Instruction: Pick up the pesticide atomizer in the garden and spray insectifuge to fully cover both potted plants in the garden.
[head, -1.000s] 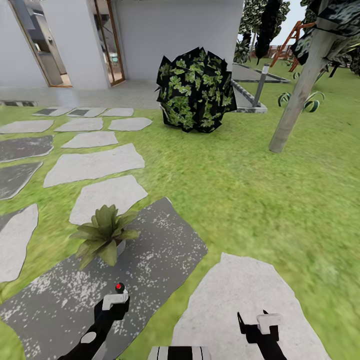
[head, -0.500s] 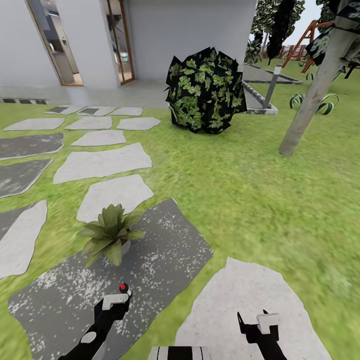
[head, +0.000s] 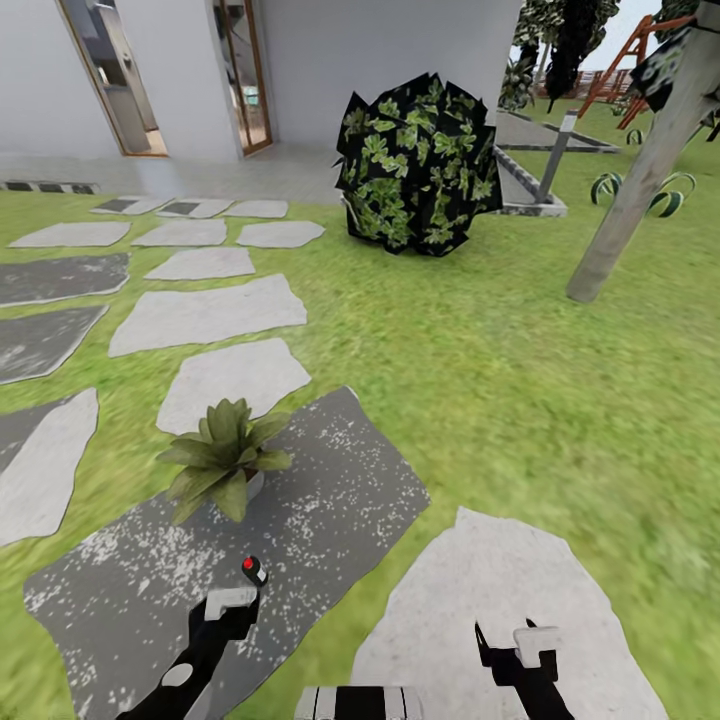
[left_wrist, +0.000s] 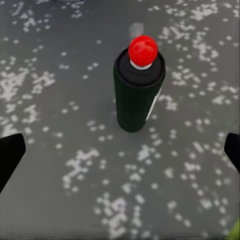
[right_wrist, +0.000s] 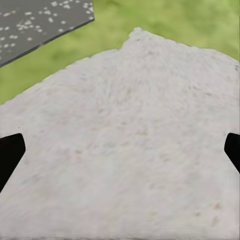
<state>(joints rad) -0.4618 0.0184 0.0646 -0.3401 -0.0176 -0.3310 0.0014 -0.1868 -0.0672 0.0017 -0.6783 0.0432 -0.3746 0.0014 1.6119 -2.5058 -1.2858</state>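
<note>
A big dark bush with green leaves sits on the grass by the white house. The house has a door with a brown frame. A leaning tree trunk stands near a stripy spiky plant. A short grey post stands behind the bush. Far back is a red-brown wooden frame (too small to tell what it is).

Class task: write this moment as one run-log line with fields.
stage: reaching for spray bottle | left gripper: open, bottle ahead, apart | right gripper: open, empty | potted plant: beyond bottle, same dark stone
</note>
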